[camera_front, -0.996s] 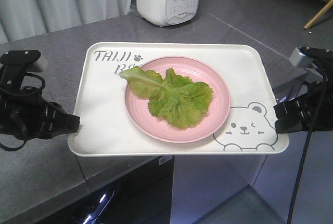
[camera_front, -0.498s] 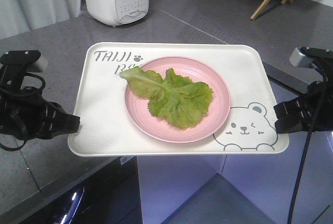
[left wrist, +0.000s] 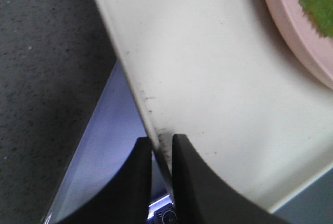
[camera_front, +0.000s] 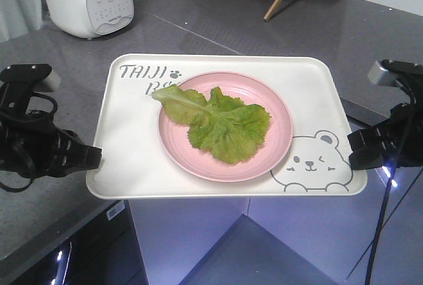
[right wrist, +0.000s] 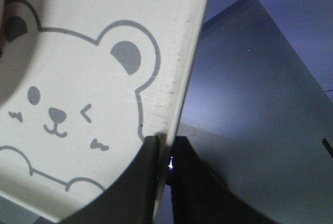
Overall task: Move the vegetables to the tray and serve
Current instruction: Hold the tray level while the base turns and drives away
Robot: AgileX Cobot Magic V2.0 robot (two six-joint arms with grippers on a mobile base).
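We are gripping the tray [camera_front: 132,139] by its two short sides, one arm to each. Our left gripper [left wrist: 162,143] is pinching the left rim near the front corner, jaws closed down to the thickness of the rim. Our right gripper [right wrist: 165,143] is pinching the right rim in the same way, just beside the bear drawing. Neither is holding anything else.

The lettuce [camera_front: 221,123] is lying flat on the pink plate [camera_front: 274,146], and the plate is sitting about mid-tray, covering part of the lettering. The leaf is touching the plate only, not the tray itself.

The tray is looking level, and much of it is hanging out past the edge of the counter [camera_front: 53,53], over the open gap below. We are judging that it is being carried, not resting.

So the transfer is looking done, and we are now working on the serving. We are taking what remains to be bringing the tray to its serving spot, setting it down flat and letting go on both sides. The pictures are not showing us where that spot is.
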